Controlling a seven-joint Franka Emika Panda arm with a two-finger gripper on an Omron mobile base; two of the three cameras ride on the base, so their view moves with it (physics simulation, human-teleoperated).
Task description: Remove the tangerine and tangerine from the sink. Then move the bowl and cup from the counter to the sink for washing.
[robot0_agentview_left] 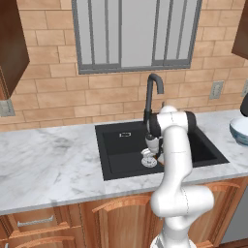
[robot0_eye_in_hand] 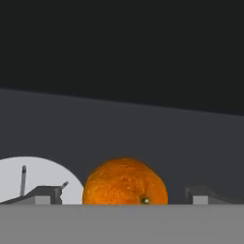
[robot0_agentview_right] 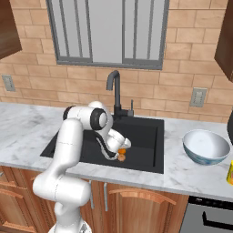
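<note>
My gripper (robot0_eye_in_hand: 126, 196) is down in the black sink (robot0_agentview_right: 145, 136) and open. A bright orange tangerine (robot0_eye_in_hand: 125, 183) sits on the basin floor between its two fingertips (robot0_eye_in_hand: 47, 194), apart from both. In the right base view the gripper (robot0_agentview_right: 119, 150) hangs over that tangerine (robot0_agentview_right: 122, 151), and a duller tan-orange tangerine (robot0_agentview_right: 122, 158) lies just in front of it. The white bowl (robot0_agentview_right: 206, 146) stands on the marble counter (robot0_agentview_right: 182, 173) right of the sink, with the yellow cup (robot0_agentview_right: 230, 173) at the frame's right edge. In the left base view the arm hides the fruit.
The silver drain disc (robot0_eye_in_hand: 28, 176) lies close beside the gripper on the sink floor. A dark curved faucet (robot0_agentview_right: 114, 88) rises behind the basin. The counter stretches wide to the left of the sink (robot0_agentview_left: 48, 160). A brick wall and a window stand behind.
</note>
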